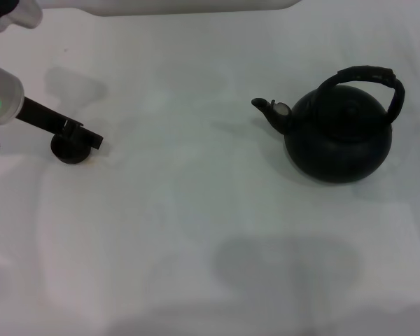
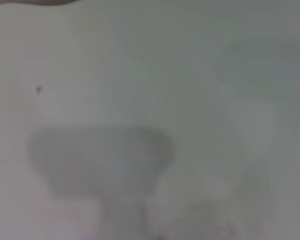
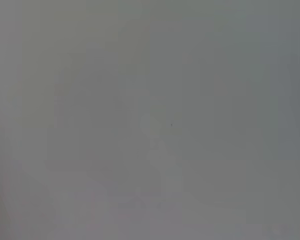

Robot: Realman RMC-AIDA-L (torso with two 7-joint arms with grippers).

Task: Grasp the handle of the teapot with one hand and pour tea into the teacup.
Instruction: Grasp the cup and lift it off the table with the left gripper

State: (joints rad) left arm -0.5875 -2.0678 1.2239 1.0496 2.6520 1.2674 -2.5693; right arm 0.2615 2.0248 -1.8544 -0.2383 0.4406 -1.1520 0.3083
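Left tool at the cup, teapot waiting untouched on the right.

On the white desk [image 1: 196, 210], the left tool [image 1: 91, 138] sits over the cup [image 1: 70, 150]; whether it grips I cannot tell. The right tool is unseen. Well apart, the teapot [image 1: 338, 133] stands upright, spout toward the cup; it looks heavy and rigid, best held atop its rough handle [image 1: 367, 75].

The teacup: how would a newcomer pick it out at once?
Start at the teapot, big and round on the robot's right. Cross the white table to its far left, where the left gripper sits at the teacup: tiny, low, black, handleless.
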